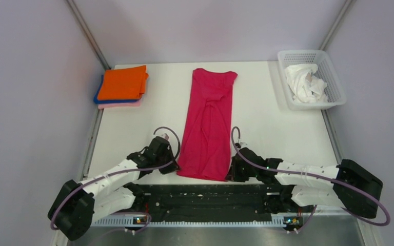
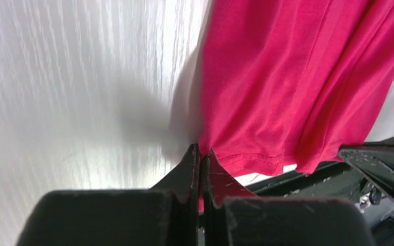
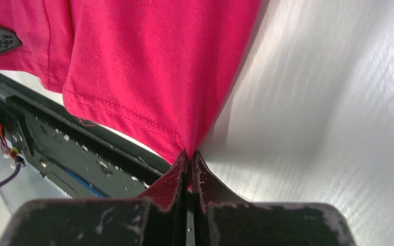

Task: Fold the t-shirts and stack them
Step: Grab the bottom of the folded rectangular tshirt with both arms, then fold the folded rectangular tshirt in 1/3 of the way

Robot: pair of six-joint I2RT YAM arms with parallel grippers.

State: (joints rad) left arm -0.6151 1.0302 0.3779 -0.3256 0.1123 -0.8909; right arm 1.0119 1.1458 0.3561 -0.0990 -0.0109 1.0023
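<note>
From above, we see a white table (image 1: 267,128) with a crimson-magenta t-shirt (image 1: 208,125) laid out long and narrow down its middle, neckline at the far end and hem at the near edge. The cloth is folded lengthwise into a strip, with soft creases running along it and a bunched twist near the chest. The left gripper (image 2: 201,154) sits at the shirt's near left corner. In the left wrist view we see its two dark fingers pressed together, with the stitched hem pinched between the tips. The right gripper (image 3: 189,156) sits at the near right corner. In the right wrist view its fingers are likewise closed tight on the hem corner, and the red cloth spreads away from the pinch across the table. Both arms reach in low from their bases at the near edge, one on each side of the shirt. At the far left corner of the table we find a neat stack of folded shirts: an orange t-shirt (image 1: 124,82) on top, a blue t-shirt (image 1: 98,97) beneath it, and a pale pink t-shirt (image 1: 123,104) at the bottom. At the far right stands a white lattice basket (image 1: 302,53) with a crumpled white t-shirt (image 1: 303,82) inside.
</note>
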